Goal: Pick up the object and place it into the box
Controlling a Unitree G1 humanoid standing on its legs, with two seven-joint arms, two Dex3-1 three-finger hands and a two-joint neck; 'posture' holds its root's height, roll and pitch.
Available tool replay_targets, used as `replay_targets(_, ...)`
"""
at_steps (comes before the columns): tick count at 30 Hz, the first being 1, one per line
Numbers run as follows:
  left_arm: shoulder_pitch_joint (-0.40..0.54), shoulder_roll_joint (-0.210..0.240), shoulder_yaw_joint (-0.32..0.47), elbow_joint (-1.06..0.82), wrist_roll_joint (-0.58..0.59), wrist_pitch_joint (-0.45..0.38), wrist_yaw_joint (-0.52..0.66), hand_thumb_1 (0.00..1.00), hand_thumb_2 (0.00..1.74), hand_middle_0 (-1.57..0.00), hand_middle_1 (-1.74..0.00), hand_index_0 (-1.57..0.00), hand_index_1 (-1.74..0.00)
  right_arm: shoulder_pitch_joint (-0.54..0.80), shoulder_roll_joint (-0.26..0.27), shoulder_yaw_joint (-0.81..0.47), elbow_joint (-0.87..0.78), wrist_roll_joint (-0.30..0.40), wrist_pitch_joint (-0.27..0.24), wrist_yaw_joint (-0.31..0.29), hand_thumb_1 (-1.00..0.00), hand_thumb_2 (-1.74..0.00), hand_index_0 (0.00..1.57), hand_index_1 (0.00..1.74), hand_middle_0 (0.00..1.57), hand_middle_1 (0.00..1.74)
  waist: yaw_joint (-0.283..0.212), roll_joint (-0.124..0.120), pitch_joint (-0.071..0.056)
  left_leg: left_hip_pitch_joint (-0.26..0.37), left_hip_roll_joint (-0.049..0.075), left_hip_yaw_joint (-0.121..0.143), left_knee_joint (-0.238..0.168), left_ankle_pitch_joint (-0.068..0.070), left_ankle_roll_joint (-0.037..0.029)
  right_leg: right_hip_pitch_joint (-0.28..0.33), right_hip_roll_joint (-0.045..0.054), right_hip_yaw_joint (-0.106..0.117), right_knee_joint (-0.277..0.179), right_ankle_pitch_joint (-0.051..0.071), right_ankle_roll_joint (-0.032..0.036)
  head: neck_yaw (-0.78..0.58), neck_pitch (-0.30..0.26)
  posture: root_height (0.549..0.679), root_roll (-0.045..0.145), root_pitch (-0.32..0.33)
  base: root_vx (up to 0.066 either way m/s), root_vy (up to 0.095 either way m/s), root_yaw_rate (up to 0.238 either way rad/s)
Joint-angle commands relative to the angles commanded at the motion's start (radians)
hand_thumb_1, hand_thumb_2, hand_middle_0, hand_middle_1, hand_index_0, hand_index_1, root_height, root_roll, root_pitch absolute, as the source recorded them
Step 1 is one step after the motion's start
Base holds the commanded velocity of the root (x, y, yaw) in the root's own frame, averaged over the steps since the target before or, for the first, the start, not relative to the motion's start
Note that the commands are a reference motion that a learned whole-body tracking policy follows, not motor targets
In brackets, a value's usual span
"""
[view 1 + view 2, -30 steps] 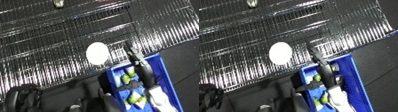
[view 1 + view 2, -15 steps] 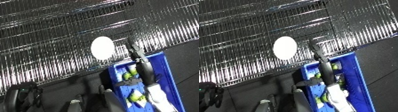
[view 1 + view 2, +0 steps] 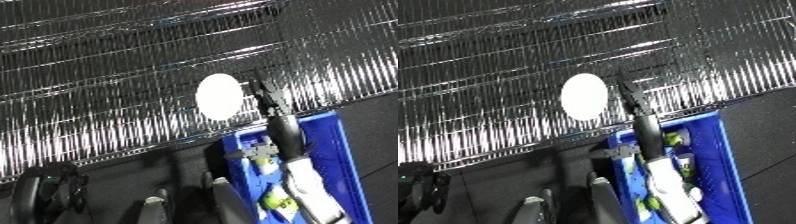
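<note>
A white oval object (image 3: 218, 96) lies on the wire shelf (image 3: 107, 75). My right hand (image 3: 282, 127) reaches up from over the blue bin (image 3: 350, 165), its white forearm (image 3: 311, 187) crossing the bin. Its dark fingers (image 3: 631, 96) are straight and open, just right of the white object; I cannot tell whether they touch it. The bin stands at the lower right, below the shelf's front edge, with several yellow-green items (image 3: 279, 202) inside. A dark shape at the lower left looks like my left hand (image 3: 46, 189); its pose is not clear.
The wire shelf fills the upper part of both views, its front edge (image 3: 133, 150) running down to the left. A dark floor lies below it. Grey parts (image 3: 156, 205) stick up at the bottom edge, left of the bin.
The camera has shifted, so the whole picture moved. Relative to the white object, my right hand has stretched up and come closer to its right side.
</note>
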Motion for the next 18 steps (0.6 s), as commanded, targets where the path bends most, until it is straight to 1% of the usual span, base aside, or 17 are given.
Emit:
replay_targets(4, -0.002, 0.002, -0.005, -0.001, -0.003, 0.0, 0.006, 1.0, 1.74, -1.57, -1.74, -1.57, -1.74, -0.026, 0.0, 0.007, 0.026, 0.009, 0.002, 0.0, 0.0, 0.0, 0.0, 0.0, 0.0, 0.0, 0.006, 0.004, 0.0, -0.007, -0.002, 0.0, 0.009, -0.004, 0.002, -0.009, -0.0006, -0.001, 0.01, -0.004, -0.003, 0.013, 0.002, 0.595, 0.07, -0.016, 0.022, 0.017, 0.072)
replay_targets(11, -0.013, 0.004, -0.015, 0.001, -0.012, 0.005, 0.016, 1.0, 1.74, -1.57, -1.74, -1.57, -1.74, -0.088, 0.002, 0.023, 0.079, 0.026, 0.018, -0.001, 0.0, 0.0, 0.0, 0.0, 0.0, 0.0, 0.017, 0.01, 0.0, -0.018, -0.005, -0.001, 0.022, -0.009, 0.0048, -0.023, 0.001, -0.005, 0.025, -0.01, -0.0099, 0.044, 0.005, 0.592, 0.072, -0.014, 0.01, 0.008, 0.058)
replay_targets(18, -0.024, 0.007, -0.025, 0.007, -0.02, 0.001, 0.017, 1.0, 1.74, -1.57, -1.74, -1.57, -1.74, -0.14, -0.002, 0.033, 0.138, 0.045, 0.043, -0.01, -0.35, -0.61, 0.55, 0.61, 0.55, 0.61, 0.026, 0.014, 0.0, -0.026, -0.009, -0.003, 0.034, -0.012, 0.0071, -0.027, 0.0012, -0.009, 0.033, -0.014, -0.0148, 0.069, 0.024, 0.591, 0.073, -0.013, -0.003, -0.003, 0.045)
